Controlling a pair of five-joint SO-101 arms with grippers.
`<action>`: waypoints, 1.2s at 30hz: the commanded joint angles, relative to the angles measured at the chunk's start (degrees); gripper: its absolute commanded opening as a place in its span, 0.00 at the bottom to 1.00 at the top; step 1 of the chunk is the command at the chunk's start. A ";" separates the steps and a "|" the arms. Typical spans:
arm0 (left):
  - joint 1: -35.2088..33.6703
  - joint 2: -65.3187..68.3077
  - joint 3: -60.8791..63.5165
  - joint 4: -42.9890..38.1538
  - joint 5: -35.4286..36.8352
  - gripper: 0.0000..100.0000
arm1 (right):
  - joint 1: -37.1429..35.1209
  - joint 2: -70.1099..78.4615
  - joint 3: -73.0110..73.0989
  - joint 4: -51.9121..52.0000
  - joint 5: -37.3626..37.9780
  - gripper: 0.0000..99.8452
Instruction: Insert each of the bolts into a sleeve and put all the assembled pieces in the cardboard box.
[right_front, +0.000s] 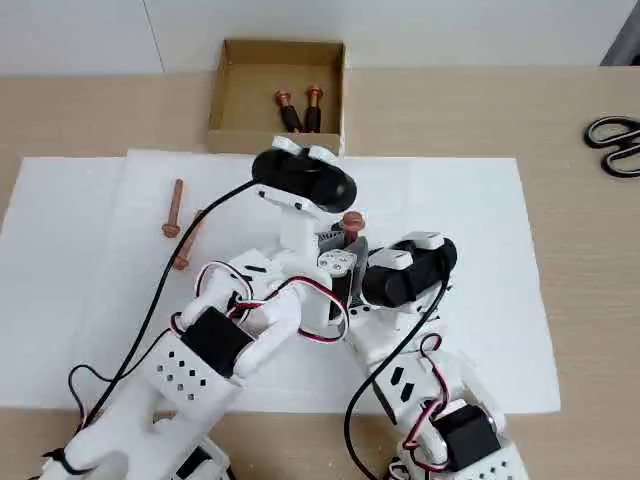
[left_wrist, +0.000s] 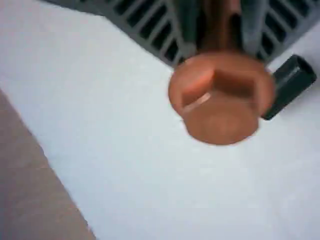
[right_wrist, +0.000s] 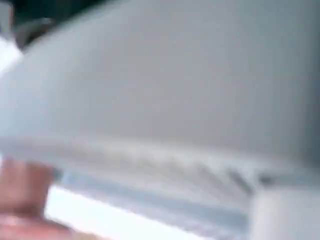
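— How are the arms posed?
— Both fold inward over the white paper (right_front: 480, 200), wrists close together at its middle. The left gripper (left_wrist: 216, 30) is clamped on a copper bolt (left_wrist: 220, 97) with a smooth hexagonal head. Its ribbed grey fingers (left_wrist: 145, 25) flank the shank.
— And the right gripper (right_front: 352, 280)?
— Too blurred to tell. A matte black sleeve (left_wrist: 290, 85) sits just beside the bolt's head. Two assembled pieces (right_front: 300, 108) lie in the cardboard box (right_front: 225, 100).

Bright, even light falls from above across the tabletop (right_front: 560, 110). The arms (right_front: 250, 330) cast soft, faint shadows on the white paper (right_front: 60, 300). A pale highlight sits on the bolt (left_wrist: 220, 100).
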 joint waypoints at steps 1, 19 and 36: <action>-0.09 -0.79 -0.22 3.78 -0.53 0.01 | 0.57 -0.92 -0.70 -1.45 -0.53 0.00; -1.41 -1.23 -8.04 18.46 -0.44 0.33 | 0.66 -0.92 -0.70 -1.45 -0.44 0.00; -33.93 -0.79 -27.12 41.49 -7.03 0.33 | 7.96 18.33 -18.81 -1.45 3.96 0.00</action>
